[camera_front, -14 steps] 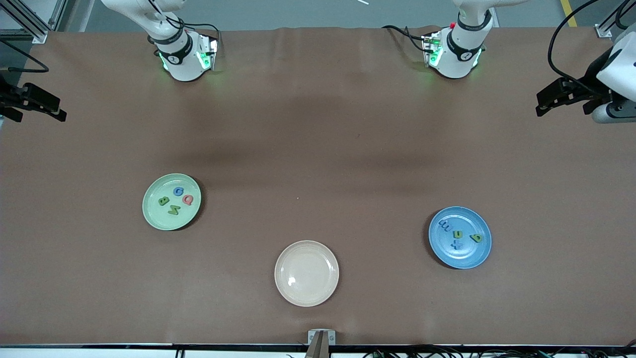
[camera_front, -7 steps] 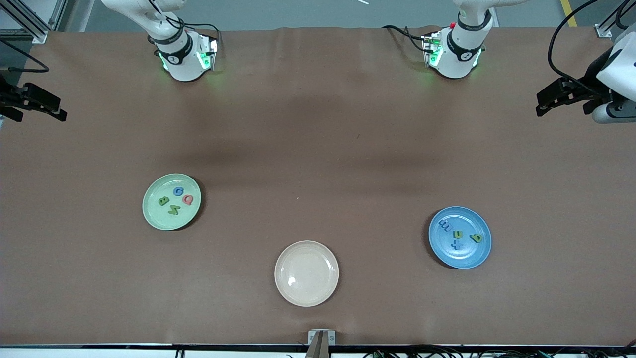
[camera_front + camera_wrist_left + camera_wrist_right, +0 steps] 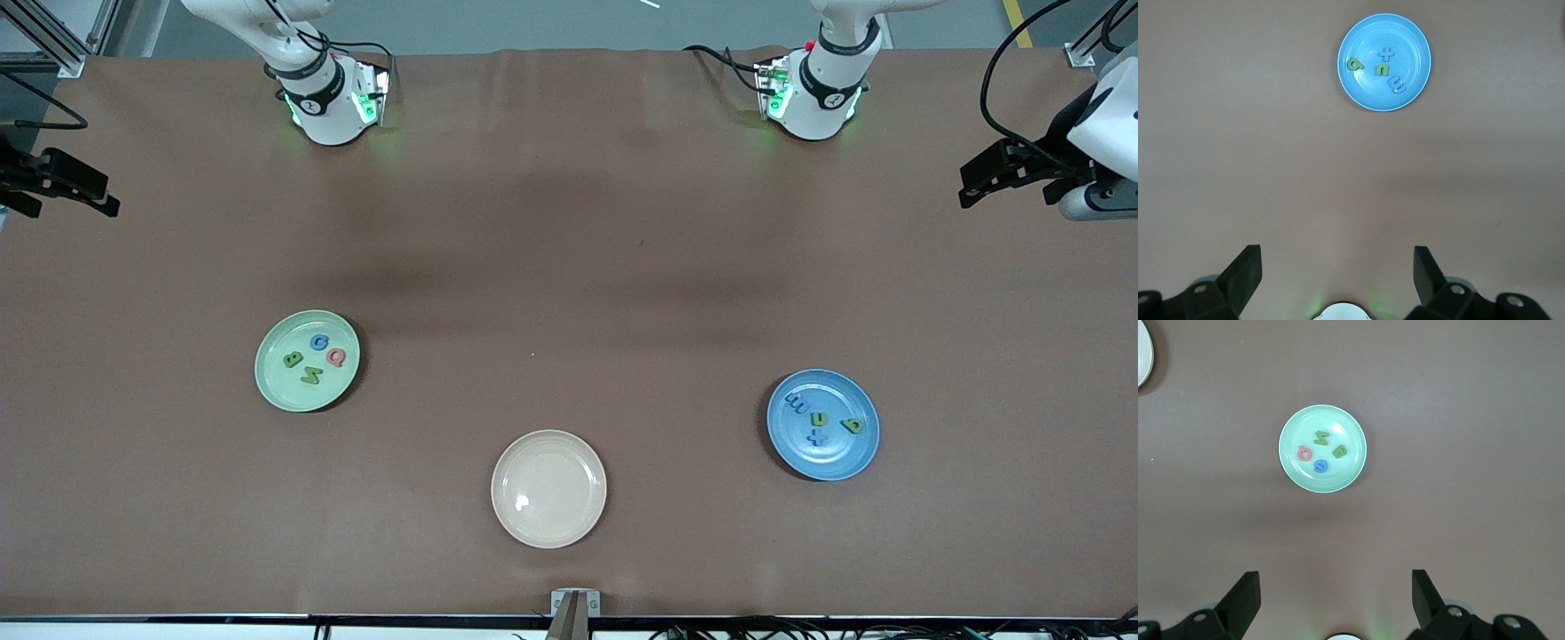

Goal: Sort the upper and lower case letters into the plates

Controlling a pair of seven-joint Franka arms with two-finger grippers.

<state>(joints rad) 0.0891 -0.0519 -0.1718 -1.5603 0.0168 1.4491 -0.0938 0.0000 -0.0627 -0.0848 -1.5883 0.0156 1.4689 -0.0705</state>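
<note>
The foam letters look featherlight, soft and thin, so I'd pinch one across its edges with a gentle squeeze, or it may skate on the glaze. The capitals, blue G [image 3: 319,341], Q [image 3: 336,356], B [image 3: 292,359] and N [image 3: 310,376], lie in the mint plate [image 3: 267,384], mid-frame toward the right arm's end. The lowercase m [image 3: 796,406], x [image 3: 815,436] and two green letters [image 3: 820,419] sit in the blue plate [image 3: 864,455], lower toward the left arm's end. The cream plate [image 3: 548,536] at bottom centre is bare. I judge the sorting done. The left gripper [image 3: 1338,267] and right gripper [image 3: 1336,587] wait high above the table, fingers spread, holding nothing.
</note>
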